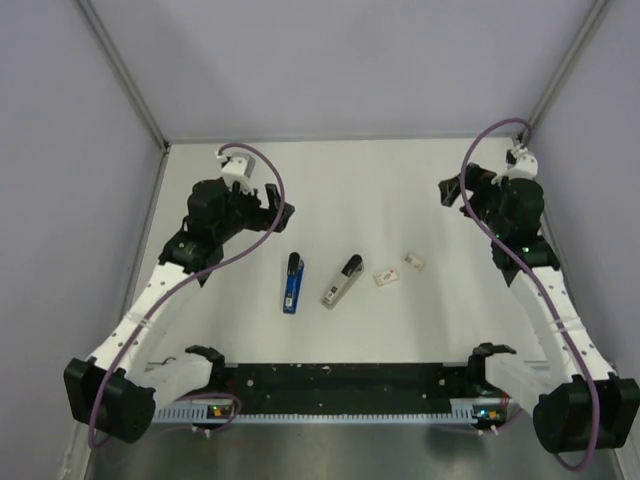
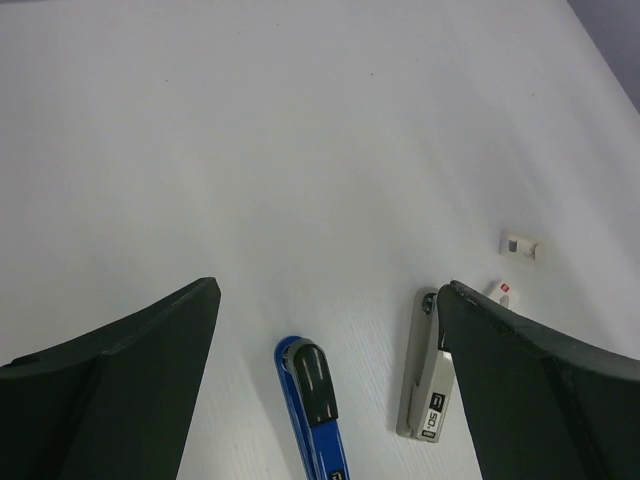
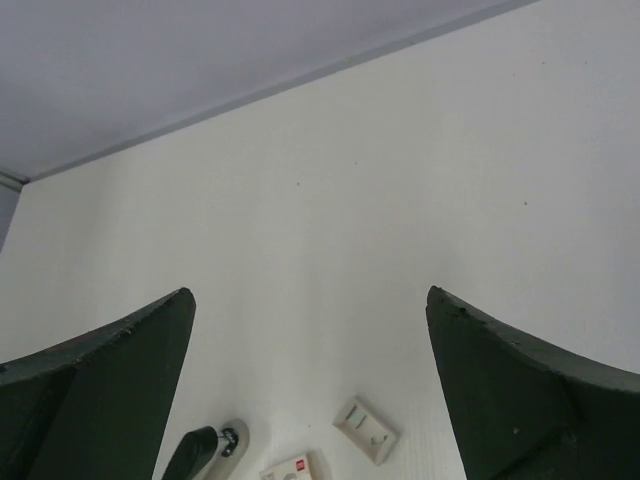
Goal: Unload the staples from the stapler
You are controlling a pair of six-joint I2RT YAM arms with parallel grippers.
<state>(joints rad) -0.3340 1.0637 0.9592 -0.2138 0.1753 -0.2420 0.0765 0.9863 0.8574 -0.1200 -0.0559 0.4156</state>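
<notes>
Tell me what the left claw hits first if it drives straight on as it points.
Most likely the blue stapler, whose black end lies in the gap of the open left claw. Depth is unclear, so it may instead touch bare table just past it.

Bright, even, diffuse light leaves only faint soft shadows; all views look slightly soft.

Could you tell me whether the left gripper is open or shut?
Open: in the left wrist view the left gripper has its fingers wide apart, nothing held, with the table showing through the gap.
</notes>
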